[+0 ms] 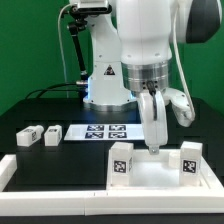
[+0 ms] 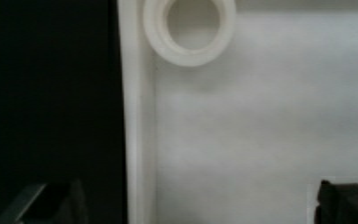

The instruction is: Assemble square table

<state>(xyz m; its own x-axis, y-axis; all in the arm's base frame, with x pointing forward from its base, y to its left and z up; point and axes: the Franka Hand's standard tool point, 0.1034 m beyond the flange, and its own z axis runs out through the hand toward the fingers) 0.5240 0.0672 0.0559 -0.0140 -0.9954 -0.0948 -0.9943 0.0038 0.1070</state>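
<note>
The arm (image 1: 150,40) reaches down over the black table (image 1: 60,155). The square top (image 1: 160,178) lies near, toward the exterior view's right, with two standing legs (image 1: 121,160) on it. Two loose legs (image 1: 50,133) lie farther left, beside the marker board (image 1: 105,130). The pincer (image 1: 155,147) hangs just over the top, fingers spread wide and holding nothing.

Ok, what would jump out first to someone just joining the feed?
The open gripper hangs right at the square top in the foreground. Two upright legs stand on it, flanking the gripper; two lying legs sit toward the exterior view's left. The wrist view shows the top's round hole.
</note>
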